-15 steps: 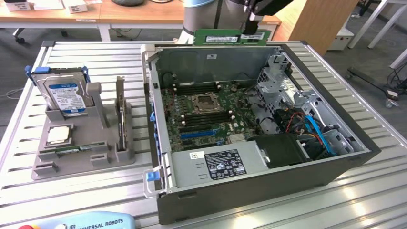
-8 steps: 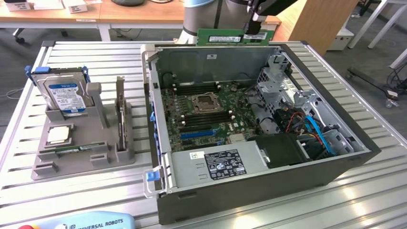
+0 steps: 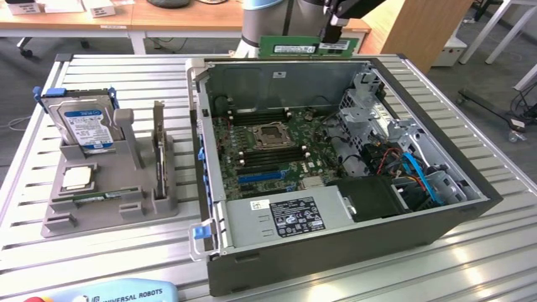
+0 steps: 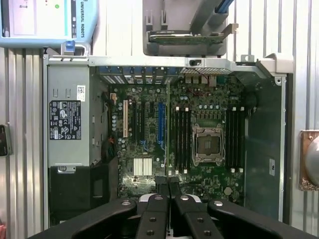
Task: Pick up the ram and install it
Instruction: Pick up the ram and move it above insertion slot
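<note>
The ram (image 3: 295,46), a long green stick with black chips, hangs level in the air just beyond the back wall of the open computer case (image 3: 470,189). My gripper (image 3: 333,38) is shut on it near its end at the exterior view's right. In the wrist view my black fingers (image 4: 161,185) stand close together above the motherboard (image 4: 149,149). Dark memory slots (image 4: 182,139) run on both sides of the empty processor socket (image 4: 208,144), also seen on the board as the socket (image 3: 270,136).
A grey holder (image 3: 126,214) at the exterior view's left carries a silver-blue hard drive (image 3: 84,123), a square processor chip (image 3: 78,178) and another green stick (image 3: 99,197). A teach pendant (image 3: 109,292) lies at the front edge. The power supply (image 3: 290,217) and a drive cage (image 3: 369,107) sit inside the case.
</note>
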Tool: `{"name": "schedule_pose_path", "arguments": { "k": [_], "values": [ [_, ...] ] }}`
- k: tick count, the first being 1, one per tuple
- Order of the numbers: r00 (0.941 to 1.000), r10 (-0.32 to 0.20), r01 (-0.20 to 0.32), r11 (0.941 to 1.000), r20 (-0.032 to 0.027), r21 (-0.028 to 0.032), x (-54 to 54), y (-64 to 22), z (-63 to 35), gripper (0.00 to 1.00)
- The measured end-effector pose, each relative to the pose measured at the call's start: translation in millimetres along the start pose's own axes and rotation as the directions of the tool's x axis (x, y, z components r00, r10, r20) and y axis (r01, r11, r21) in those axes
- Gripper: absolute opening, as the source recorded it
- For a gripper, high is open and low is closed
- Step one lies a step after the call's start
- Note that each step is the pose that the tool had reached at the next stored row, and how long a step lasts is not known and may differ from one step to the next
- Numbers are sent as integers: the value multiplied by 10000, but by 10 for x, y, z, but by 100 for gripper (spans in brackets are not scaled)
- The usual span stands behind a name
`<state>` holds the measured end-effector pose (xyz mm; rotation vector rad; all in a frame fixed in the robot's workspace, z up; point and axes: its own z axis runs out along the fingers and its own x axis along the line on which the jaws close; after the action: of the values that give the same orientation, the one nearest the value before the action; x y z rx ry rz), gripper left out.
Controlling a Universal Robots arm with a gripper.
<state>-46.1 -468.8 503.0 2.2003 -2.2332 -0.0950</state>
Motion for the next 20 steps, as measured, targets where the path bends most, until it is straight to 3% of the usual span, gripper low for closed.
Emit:
{"name": "schedule_pose_path", "arguments": {
  "k": [11,17,20],
  "values": [
    [10000,0,0,10000,12,0,-142,1,27,12],
    [10000,-1,1,10000,15,0,-148,1,30,12],
    [10000,-1,1,10000,15,1,-146,-1,77,12]
  ]
}}
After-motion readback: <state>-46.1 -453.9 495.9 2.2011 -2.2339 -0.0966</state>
